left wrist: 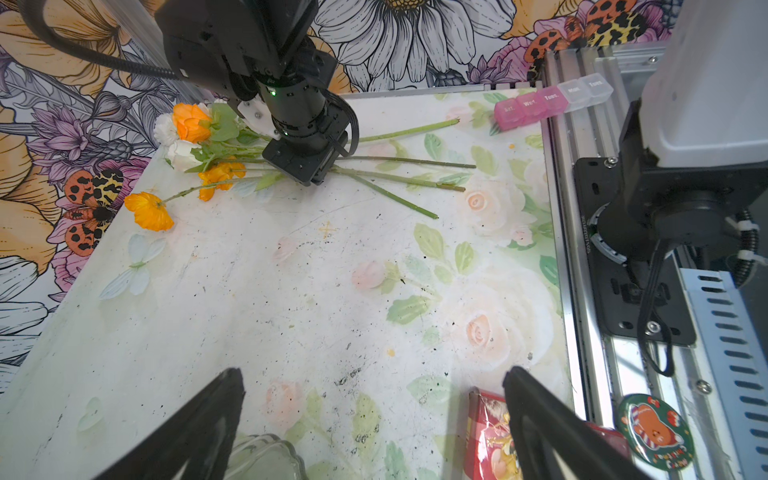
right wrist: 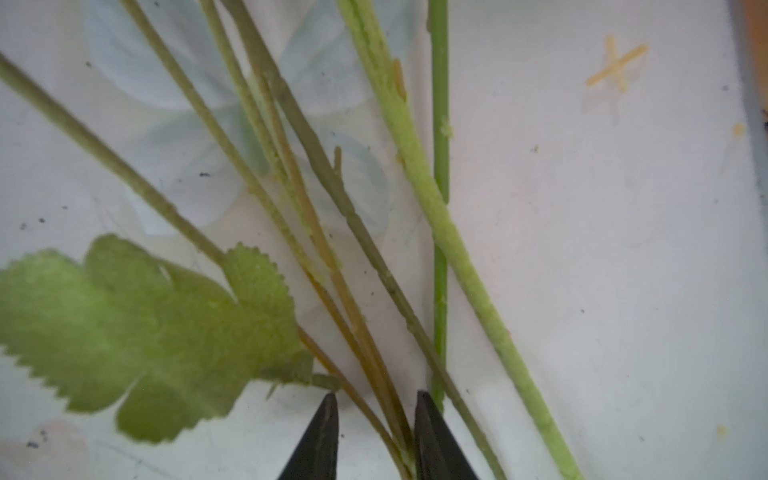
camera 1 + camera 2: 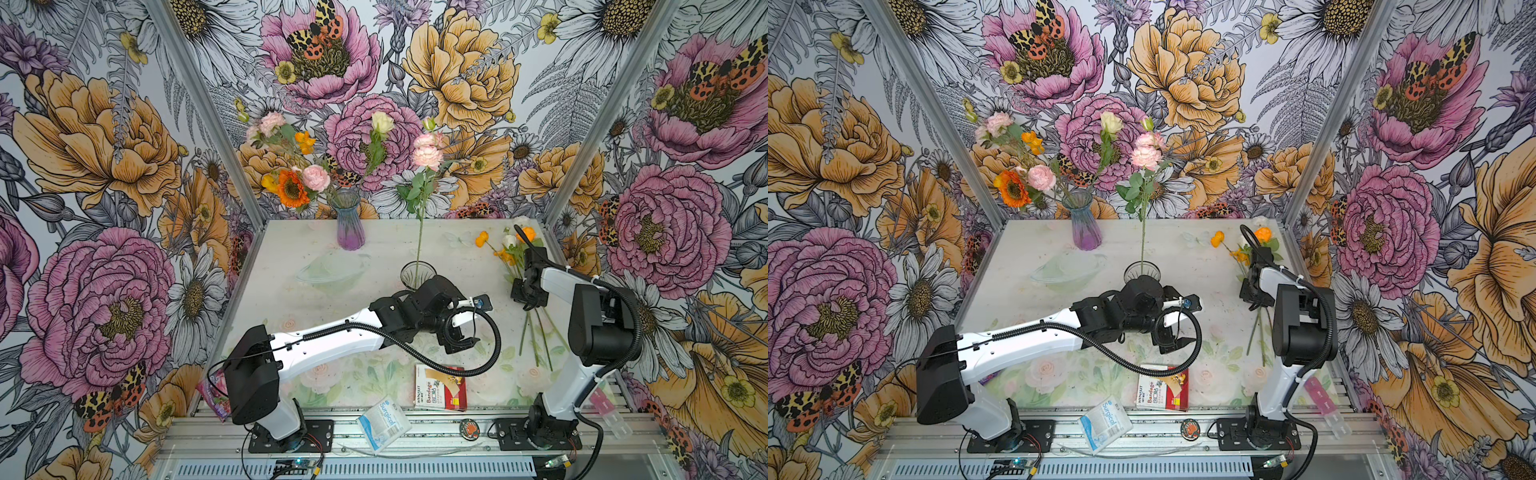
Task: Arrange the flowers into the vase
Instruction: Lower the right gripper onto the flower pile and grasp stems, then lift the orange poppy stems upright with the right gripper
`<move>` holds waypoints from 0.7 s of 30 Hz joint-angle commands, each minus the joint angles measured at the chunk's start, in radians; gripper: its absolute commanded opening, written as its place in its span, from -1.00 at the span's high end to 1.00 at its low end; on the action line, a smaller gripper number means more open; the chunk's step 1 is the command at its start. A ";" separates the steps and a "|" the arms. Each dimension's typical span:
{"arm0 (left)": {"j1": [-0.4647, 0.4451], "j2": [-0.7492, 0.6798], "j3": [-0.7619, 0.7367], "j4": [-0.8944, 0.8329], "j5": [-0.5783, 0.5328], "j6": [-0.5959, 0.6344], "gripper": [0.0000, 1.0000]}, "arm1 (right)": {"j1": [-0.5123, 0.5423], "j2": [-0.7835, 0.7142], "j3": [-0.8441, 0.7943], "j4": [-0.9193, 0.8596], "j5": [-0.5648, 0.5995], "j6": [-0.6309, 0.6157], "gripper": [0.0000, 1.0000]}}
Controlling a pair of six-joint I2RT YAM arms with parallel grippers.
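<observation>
Several loose flowers [image 3: 509,249] with orange and white heads lie at the right of the table, their stems pointing toward the front. My right gripper [image 3: 525,301] is lowered onto their stems [image 1: 399,178]. In the right wrist view its jaws [image 2: 376,399] stand narrowly open, straddling a few thin stems [image 2: 374,374], with a gap still showing on one side. A purple glass vase [image 3: 350,226] at the back holds several flowers. A clear glass vase [image 3: 417,272] mid-table holds one tall pink flower [image 3: 427,157]. My left gripper [image 3: 459,343] hovers open and empty beside it.
A red bandage box [image 3: 440,386] and a surgical packet [image 3: 384,419] lie at the front edge, with a round badge [image 3: 469,428] on the rail. A pink pill box [image 1: 540,104] sits by the right arm's base. A pale print on the table top lies left of centre.
</observation>
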 commanded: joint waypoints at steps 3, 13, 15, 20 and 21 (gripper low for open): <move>-0.004 0.009 -0.007 0.017 -0.025 0.009 -0.98 | 0.003 0.020 0.011 0.015 -0.023 0.001 0.59; -0.004 -0.014 -0.009 0.017 -0.026 0.018 -0.97 | 0.038 -0.028 0.002 0.017 -0.027 -0.062 1.00; -0.003 -0.024 -0.010 0.017 -0.033 0.025 -0.98 | 0.054 -0.056 0.000 0.017 -0.032 -0.074 1.00; -0.002 -0.044 -0.013 0.013 -0.071 0.048 -0.98 | 0.099 -0.167 -0.002 0.015 -0.104 -0.067 1.00; 0.001 -0.053 -0.014 0.013 -0.078 0.053 -0.97 | 0.109 -0.194 -0.003 0.014 -0.119 -0.059 1.00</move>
